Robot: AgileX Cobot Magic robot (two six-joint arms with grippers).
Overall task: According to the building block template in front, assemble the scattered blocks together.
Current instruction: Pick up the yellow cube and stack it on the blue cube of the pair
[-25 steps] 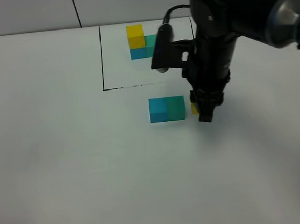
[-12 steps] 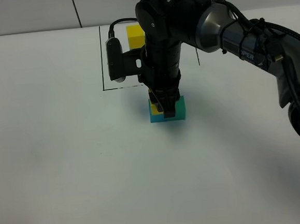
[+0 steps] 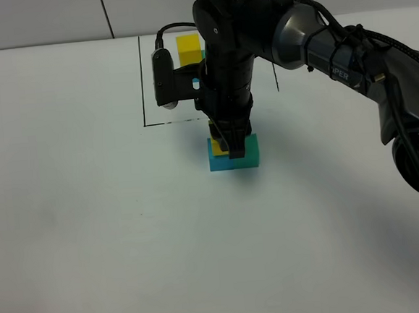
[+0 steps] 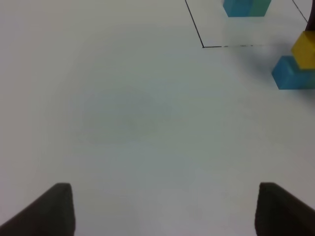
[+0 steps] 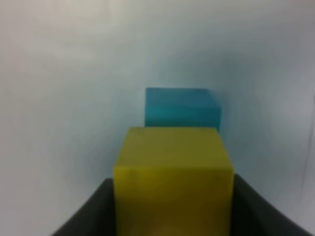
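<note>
The near part of the white bench (image 3: 93, 245) is bare and matte, with a soft grey shadow spread over its right side under the right arm. In the left wrist view the left gripper (image 4: 162, 209) hangs high over this plain stretch, its two dark fingertips (image 4: 56, 206) standing wide apart with nothing between them.

Toward the middle of the bench lie the scattered blocks. The blue block (image 3: 216, 156) and the green block (image 3: 248, 152) sit side by side, touching, blue on the left in the high view. The right gripper (image 3: 233, 149) comes straight down over them from a bulky black arm and is clamped on the yellow block (image 5: 173, 177); the right wrist view shows the yellow cube filling the space between the dark jaws, with the blue block just beyond it. From the left wrist view the yellow block sits at the top of the blue one, though whether it rests on it or hangs just above cannot be told.

Behind the pair, a thin black line (image 3: 142, 82) marks out a square on the bench. Inside it, near its far edge, stands the building block template (image 3: 188, 48), mostly hidden by the arm; its yellow top cube shows, with a sliver of teal just beside.

Farthest back, the bench meets a pale wall (image 3: 39, 17) crossed by dark seams
</note>
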